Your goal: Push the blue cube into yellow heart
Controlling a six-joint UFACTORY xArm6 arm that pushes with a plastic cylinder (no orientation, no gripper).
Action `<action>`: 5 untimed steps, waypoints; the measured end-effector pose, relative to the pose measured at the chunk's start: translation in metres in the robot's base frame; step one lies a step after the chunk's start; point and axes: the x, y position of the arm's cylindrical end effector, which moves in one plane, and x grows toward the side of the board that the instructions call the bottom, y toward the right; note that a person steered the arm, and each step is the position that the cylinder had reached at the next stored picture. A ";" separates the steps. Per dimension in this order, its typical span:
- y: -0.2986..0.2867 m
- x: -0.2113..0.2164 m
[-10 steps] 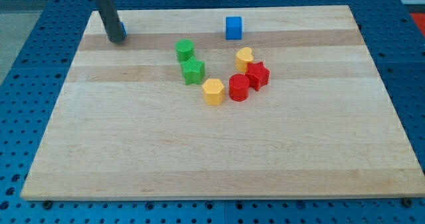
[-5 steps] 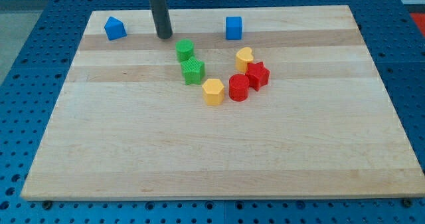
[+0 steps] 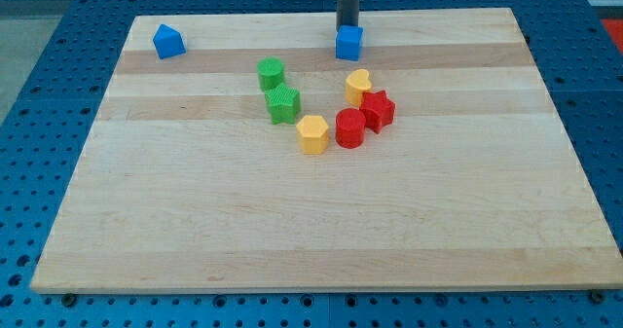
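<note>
The blue cube (image 3: 348, 43) sits near the top edge of the wooden board (image 3: 321, 221), right of centre. My tip (image 3: 348, 27) stands right behind it, at its top side, touching or nearly touching it. The yellow heart (image 3: 358, 85) lies a short way below the cube, slightly to the right, with a gap between them. The lower end of the rod is partly hidden behind the cube.
A red star (image 3: 378, 110) and a red cylinder (image 3: 350, 127) crowd the heart from below. A yellow hexagon (image 3: 312, 133) lies left of the cylinder. Two green blocks (image 3: 271, 73) (image 3: 283, 104) sit left of the heart. Another blue block (image 3: 167, 41) is at the top left.
My tip has swept rightward along the top of the board, from beside the top-left blue block to just behind the blue cube. The cube has shifted slightly right.
</note>
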 end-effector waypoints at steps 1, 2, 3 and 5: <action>0.000 0.069; 0.000 0.086; -0.001 0.117; -0.002 0.130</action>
